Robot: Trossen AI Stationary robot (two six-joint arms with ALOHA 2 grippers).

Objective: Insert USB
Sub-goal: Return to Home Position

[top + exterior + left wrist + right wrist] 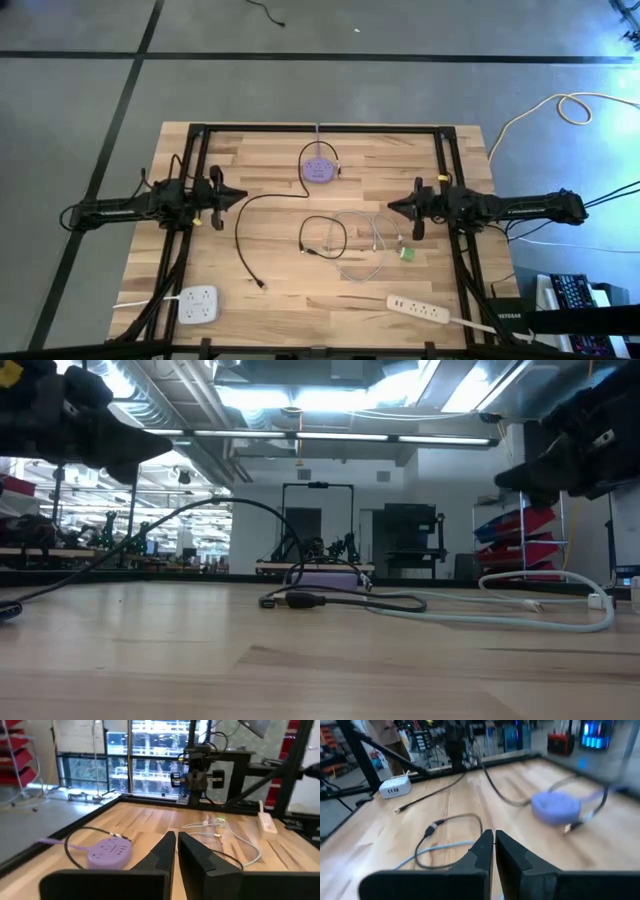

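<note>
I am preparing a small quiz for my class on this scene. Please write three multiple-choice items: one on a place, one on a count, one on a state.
1. Where does the purple outlet extension lie?
A) between the two arms, toward the high view's top
B) under the left arm
C) on the floor

2. How many outlet extensions are on the table?
A) one
B) three
C) five

3. How is the left gripper?
A) wide open
B) shut on a cable
C) shut, holding nothing

Key:
1A, it sits midway between the arms.
2B, there are the purple one, the white square one and the long strip.
3C, its fingers meet with nothing between them.
</note>
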